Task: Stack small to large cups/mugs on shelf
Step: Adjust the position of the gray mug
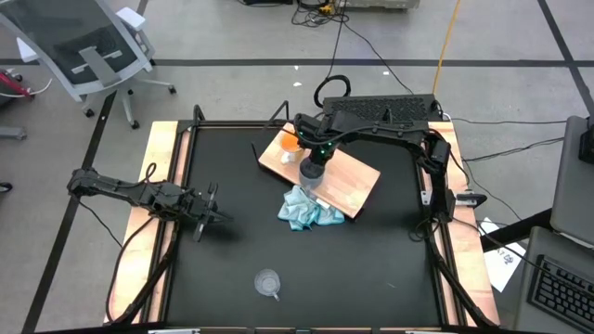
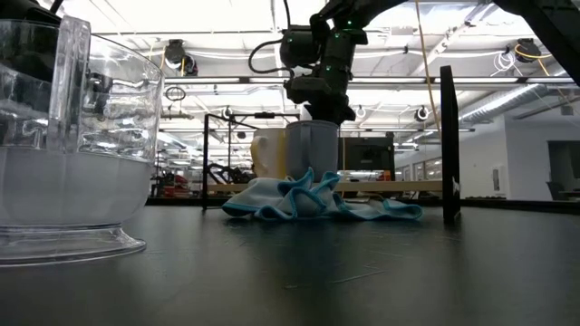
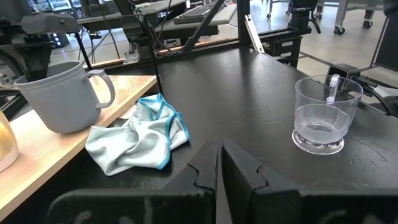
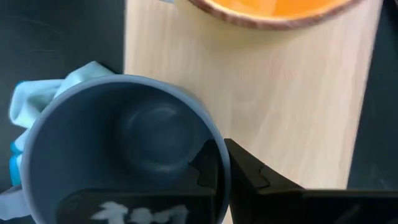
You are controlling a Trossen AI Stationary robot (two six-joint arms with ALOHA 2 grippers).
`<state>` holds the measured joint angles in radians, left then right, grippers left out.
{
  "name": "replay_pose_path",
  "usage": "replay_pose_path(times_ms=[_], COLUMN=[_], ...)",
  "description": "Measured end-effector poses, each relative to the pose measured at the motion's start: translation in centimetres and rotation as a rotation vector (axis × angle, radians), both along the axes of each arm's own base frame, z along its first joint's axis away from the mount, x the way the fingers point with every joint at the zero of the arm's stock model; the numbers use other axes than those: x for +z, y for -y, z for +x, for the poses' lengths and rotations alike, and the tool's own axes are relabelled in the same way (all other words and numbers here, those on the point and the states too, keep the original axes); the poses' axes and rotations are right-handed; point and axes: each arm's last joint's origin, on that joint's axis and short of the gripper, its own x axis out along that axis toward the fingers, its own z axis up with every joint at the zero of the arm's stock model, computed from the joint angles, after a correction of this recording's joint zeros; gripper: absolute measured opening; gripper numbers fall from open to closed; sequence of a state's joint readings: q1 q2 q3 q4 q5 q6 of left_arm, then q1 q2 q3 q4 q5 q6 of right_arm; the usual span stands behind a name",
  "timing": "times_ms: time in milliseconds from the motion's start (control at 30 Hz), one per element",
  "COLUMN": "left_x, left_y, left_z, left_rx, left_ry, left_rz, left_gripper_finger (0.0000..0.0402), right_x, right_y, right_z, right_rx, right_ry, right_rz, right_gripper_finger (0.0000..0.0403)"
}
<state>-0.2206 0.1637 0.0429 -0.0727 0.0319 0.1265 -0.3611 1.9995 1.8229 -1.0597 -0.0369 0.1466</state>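
Note:
The grey-blue mug [image 4: 124, 137] stands on the light-wood shelf [image 1: 357, 186], with my right gripper [image 4: 225, 169] shut on its rim from above. In the left wrist view the mug [image 3: 59, 99] sits with its base on the board and its handle toward the clear cup. The orange mug [image 1: 290, 141] stands on the shelf's far end, just behind the grey-blue one. The clear cup [image 1: 268, 281] stands alone on the black table near the front edge. My left gripper [image 1: 209, 211] waits shut at the table's left side. My right gripper holds the grey-blue mug by its rim [image 4: 219, 144], one finger [image 4: 208, 167] inside the mug and the other [image 4: 252, 177] outside, the wall pinched between them. The fingers come steeply from above. The mug stands upright with its base on the shelf [image 3: 37, 149].
A crumpled light blue cloth [image 1: 309, 211] lies against the shelf's near edge, right in front of the grey-blue mug. A raised wooden frame [image 1: 167, 167] borders the black table. Cables and a black bar [image 1: 380, 109] lie behind the table's far edge.

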Motion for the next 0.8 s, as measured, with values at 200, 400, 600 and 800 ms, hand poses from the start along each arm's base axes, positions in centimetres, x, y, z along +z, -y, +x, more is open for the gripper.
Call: replay_pose_path(times_ms=[200,400,600,800], left_x=[0.0,0.0,0.0,0.0], left_y=[0.0,0.0,0.0,0.01], left_z=[0.0,0.0,0.0,0.0], left_rx=[0.0,0.0,0.001,-0.001], left_ry=[0.0,0.0,-0.001,-0.001], left_rz=[0.0,0.0,-0.004,-0.006], left_gripper_finger=[0.0024,0.0024,0.0024,0.0024], right_x=[-0.04,-0.05,-0.09,-0.09], right_y=[0.04,0.06,-0.05,-0.04], right_z=[-0.54,-0.59,-0.9,-1.05], right_rx=[-0.072,-0.121,-0.148,-0.176], right_ry=[-0.067,-0.071,-0.102,-0.12], right_rz=[-0.041,-0.043,-0.03,-0.045], right_gripper_finger=[0.0001,0.0001,0.0001,0.0])
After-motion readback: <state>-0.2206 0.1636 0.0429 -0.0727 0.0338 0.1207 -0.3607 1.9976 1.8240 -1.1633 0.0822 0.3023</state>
